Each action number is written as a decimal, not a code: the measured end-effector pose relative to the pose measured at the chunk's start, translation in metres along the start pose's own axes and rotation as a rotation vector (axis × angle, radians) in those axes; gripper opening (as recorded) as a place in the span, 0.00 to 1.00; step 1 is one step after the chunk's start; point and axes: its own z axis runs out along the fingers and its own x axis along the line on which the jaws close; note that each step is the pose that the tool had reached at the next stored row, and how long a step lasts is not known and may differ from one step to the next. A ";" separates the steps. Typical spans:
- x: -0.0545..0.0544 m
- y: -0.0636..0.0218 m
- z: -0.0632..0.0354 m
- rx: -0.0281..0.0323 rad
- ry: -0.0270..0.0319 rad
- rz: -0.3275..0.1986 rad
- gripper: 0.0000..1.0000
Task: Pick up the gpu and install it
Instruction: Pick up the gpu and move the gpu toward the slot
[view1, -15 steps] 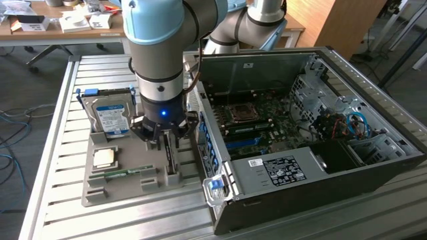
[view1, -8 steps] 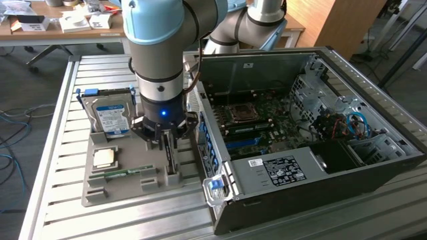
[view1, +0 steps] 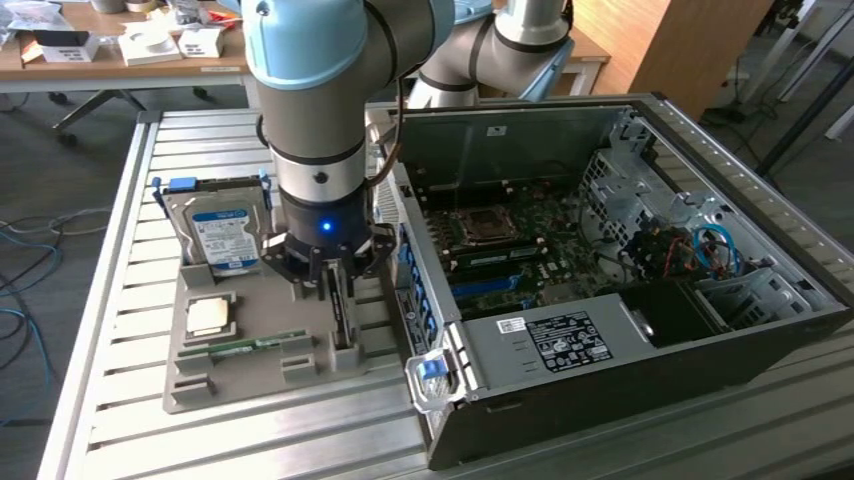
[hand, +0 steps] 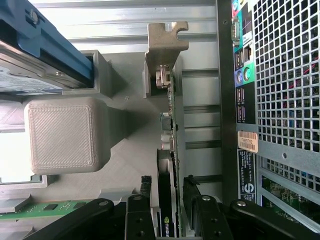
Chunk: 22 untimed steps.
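Observation:
The gpu (view1: 342, 318) stands on edge in a slot of the grey holder tray (view1: 254, 385), just beside the open computer case (view1: 601, 300). My gripper (view1: 334, 285) has come down over it from above. In the wrist view the thin black card of the gpu (hand: 170, 150) runs between my two black fingers (hand: 145, 200), which stand clear of its two faces near one end. The gripper (hand: 167, 185) is half open around the gpu, which still sits in its slot. The card's metal bracket end rests against a grey post (hand: 165, 45).
A silver hard drive with a blue label (view1: 224, 235) stands at the tray's far end, and a green memory stick (view1: 247, 346) and a tan square chip (view1: 210, 316) lie in the tray. The case's motherboard (view1: 514, 240) lies exposed. The case's rear grille (hand: 285, 75) is close by.

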 end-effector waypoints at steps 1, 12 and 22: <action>0.000 0.0000 0.0000 0.0000 0.0000 0.000 0.39; 0.000 0.0000 0.0000 0.0000 0.0000 0.000 0.26; 0.000 0.0000 0.0000 0.0000 0.0000 0.000 0.26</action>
